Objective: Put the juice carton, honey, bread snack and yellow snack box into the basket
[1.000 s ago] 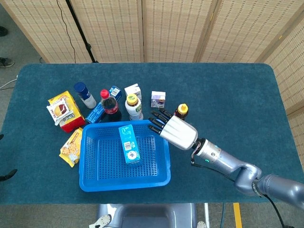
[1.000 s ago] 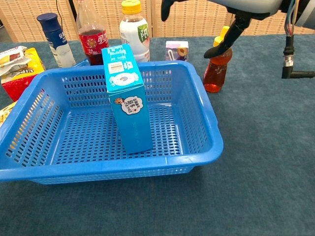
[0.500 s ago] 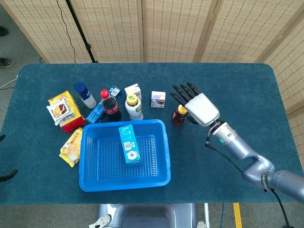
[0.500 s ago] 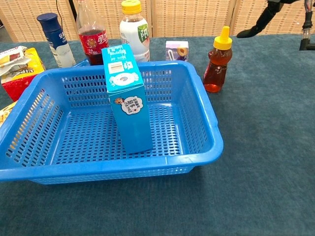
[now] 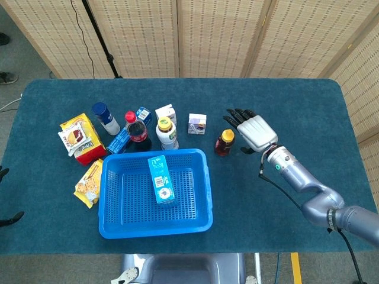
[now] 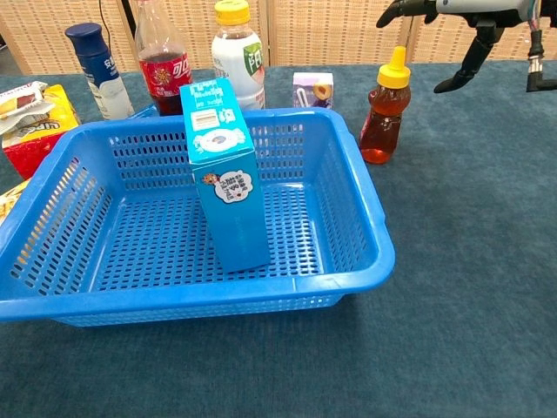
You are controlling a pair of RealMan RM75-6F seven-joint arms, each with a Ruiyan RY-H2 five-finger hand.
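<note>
**benchbot_dan:** So where's this at? Looks like one of four is done. The juice carton (image 5: 160, 179) is standing upright inside the basket (image 5: 205, 189), roughly mid-floor.

**rm75_lurker:** Yep, that's the only thing in there. The honey (image 5: 224, 142) is on the table just off the basket's far right corner, upright, not touching it as far as I can tell. The right hand (image 5: 253, 131) is just past it, further out from the basket, fingers spread apart and holding nothing. In the chest view its fingers (image 6: 409, 8) hang above and beside the honey cap, no contact that I can see.

**benchbot_dan:** So honey's my guess for the next pick. And the other two?

**rm75_lurker:** Both off the basket's left side. The yellow snack box (image 5: 82, 138) sits beyond the far left corner, and the bread snack (image 5: 90, 182) lies flat right against the left wall. A white packet lies on the yellow box, and a blue pack is beside it.

**benchbot_dan:** Left hand?

**rm75_lurker:** Just its fingers show at the left edge of the head view, open and empty.

**benchbot_dan:** The bottles behind the basket?

**rm75_lurker:** The cola bottle (image 5: 137, 128) and white drink bottle (image 5: 167, 132) stand along the back wall. Not part of the job.
</note>
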